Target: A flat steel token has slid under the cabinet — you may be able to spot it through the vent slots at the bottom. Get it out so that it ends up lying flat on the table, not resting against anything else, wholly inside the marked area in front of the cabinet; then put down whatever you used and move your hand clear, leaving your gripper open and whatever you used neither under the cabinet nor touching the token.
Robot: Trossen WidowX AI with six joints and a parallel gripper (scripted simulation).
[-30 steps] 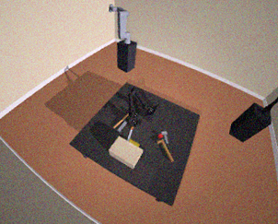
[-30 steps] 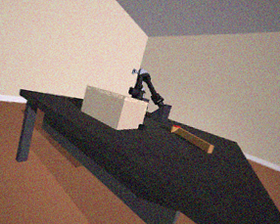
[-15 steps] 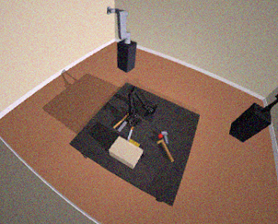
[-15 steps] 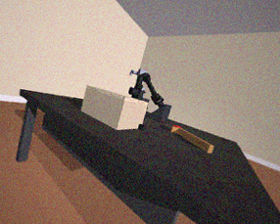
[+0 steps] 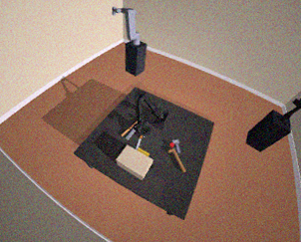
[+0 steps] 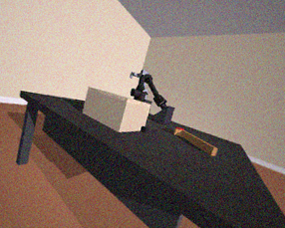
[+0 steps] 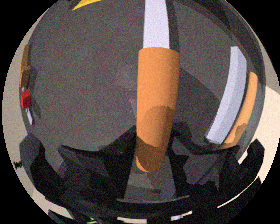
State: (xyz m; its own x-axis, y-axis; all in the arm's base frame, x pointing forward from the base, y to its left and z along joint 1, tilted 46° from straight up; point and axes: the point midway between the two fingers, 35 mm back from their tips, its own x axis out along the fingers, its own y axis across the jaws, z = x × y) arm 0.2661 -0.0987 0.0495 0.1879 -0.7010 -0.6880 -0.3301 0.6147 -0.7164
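Observation:
My gripper [image 5: 143, 129] [image 7: 151, 130] is low over the table and shut on the orange handle of a flat-bladed tool [image 5: 139, 140] [image 7: 156, 91]. The tool's pale steel blade points towards the yellow line of the marked area [image 5: 143, 152] in front of the beige cabinet [image 5: 135, 162] [image 6: 112, 110]. A pale steel bar and an orange stick lie beside it on the table. The steel token is not visible in any view. In the exterior view the cabinet hides my fingers; only the arm [image 6: 153, 93] shows behind it.
A wooden-handled hammer [image 5: 178, 160] [image 6: 196, 142] lies right of the cabinet, with a small red piece [image 5: 172, 146] [image 6: 179, 130] [image 7: 25, 98] near its head. The dark table [image 5: 191, 132] [image 6: 161, 164] stands on a brown floor. Two other robot arms are off the table.

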